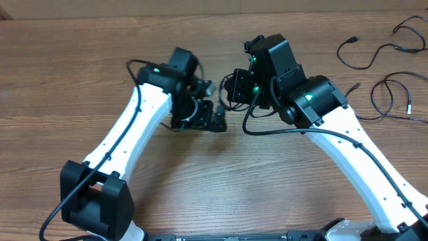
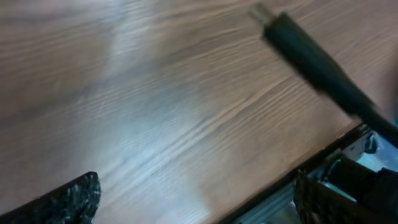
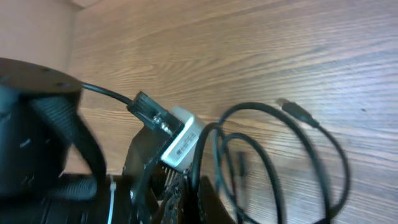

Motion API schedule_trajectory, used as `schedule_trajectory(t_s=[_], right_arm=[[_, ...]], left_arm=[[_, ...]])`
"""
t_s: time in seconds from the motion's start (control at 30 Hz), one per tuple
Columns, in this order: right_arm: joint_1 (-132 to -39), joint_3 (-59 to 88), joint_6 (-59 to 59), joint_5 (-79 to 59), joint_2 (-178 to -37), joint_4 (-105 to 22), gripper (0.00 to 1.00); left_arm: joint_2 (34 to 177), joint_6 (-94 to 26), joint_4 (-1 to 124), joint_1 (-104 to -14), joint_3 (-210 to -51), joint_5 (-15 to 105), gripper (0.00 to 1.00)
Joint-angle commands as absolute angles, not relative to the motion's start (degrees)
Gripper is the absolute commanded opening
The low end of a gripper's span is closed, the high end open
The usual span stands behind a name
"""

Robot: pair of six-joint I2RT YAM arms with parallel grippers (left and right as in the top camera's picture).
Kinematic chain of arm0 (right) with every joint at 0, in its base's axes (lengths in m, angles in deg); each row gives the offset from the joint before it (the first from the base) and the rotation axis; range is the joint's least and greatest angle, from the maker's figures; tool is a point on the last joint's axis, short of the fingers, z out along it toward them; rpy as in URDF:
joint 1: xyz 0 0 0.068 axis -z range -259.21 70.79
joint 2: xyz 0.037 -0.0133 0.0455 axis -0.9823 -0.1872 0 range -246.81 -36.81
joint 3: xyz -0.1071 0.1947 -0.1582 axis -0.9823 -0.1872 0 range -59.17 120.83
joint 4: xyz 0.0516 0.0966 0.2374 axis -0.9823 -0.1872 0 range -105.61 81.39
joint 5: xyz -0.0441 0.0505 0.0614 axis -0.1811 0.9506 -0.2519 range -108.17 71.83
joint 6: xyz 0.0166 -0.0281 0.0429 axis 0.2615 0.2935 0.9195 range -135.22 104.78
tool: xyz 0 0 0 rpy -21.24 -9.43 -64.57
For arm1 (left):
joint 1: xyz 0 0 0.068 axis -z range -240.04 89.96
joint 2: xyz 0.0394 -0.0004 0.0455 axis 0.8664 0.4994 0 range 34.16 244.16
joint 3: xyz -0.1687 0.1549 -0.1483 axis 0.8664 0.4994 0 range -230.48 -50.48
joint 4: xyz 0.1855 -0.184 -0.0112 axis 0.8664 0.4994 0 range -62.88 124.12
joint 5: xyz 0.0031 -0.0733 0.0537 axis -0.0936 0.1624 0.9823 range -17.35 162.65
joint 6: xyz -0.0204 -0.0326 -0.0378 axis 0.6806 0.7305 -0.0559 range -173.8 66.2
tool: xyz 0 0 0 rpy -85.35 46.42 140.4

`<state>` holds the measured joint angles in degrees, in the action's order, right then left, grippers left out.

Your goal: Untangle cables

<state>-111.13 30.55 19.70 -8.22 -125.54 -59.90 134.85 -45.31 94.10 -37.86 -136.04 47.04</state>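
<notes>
**Cable bundle between the two arms at mid-bench, separation not yet done**

The tangled cable (image 3: 210, 155) sat at the middle of the bench (image 1: 80, 67), in the narrow space where the two arms met. From the right wrist it showed as several black loops crossing one another, with one plug (image 3: 297, 112) sticking free at the top of the outer loop. The strands converged toward the bottom of that view, where the right fingers (image 1: 233, 88) would be. Whether those were closed on the strands or only beside them could not be told.

The left fingers (image 2: 68, 199) stood wide apart well above the wood with nothing between them. A blurred dark plug-ended lead (image 2: 311, 62) lay across the far corner of their view, outside the gap.

Further out, the loose cables (image 1: 373, 97) lay at the bench's far right, well apart from the bundle but close beside the right arm.

The step in hand looked like the pulling-apart of the loops, with one arm steadying the bundle while the other reached in. The next move probably called for the left fingers to close on a single strand or the free plug, then draw it away from the right arm without dragging the crossings tighter.
</notes>
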Motion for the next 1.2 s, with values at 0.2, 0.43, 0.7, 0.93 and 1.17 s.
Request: schedule_trajectory(t_s=[0.2, 0.43, 0.7, 0.93, 1.17], right_arm=[[-111.11, 30.9, 20.79, -9.55, -127.27, -61.52, 0.04], [-110.96, 30.9, 20.79, -9.55, -127.29, -62.13, 0.04], [-110.96, 30.9, 20.79, -6.64, -127.29, -62.15, 0.04], [-110.96, 30.9, 20.79, -4.17, -127.29, -61.84, 0.04], [-110.96, 30.9, 20.79, -3.67, -127.29, -61.65, 0.04]], left_arm=[[134.96, -47.13, 90.54, -35.96, -136.89, 50.3, 1.0], [134.96, -43.28, 90.47, -39.0, -136.89, 50.84, 1.0], [134.96, -43.52, 89.8, -45.95, -136.89, 35.17, 0.99], [134.96, -44.24, 89.56, -48.07, -136.89, 25.47, 1.0], [135.0, -47.02, 89.14, -47.83, -136.89, 24.11, 0.97]])
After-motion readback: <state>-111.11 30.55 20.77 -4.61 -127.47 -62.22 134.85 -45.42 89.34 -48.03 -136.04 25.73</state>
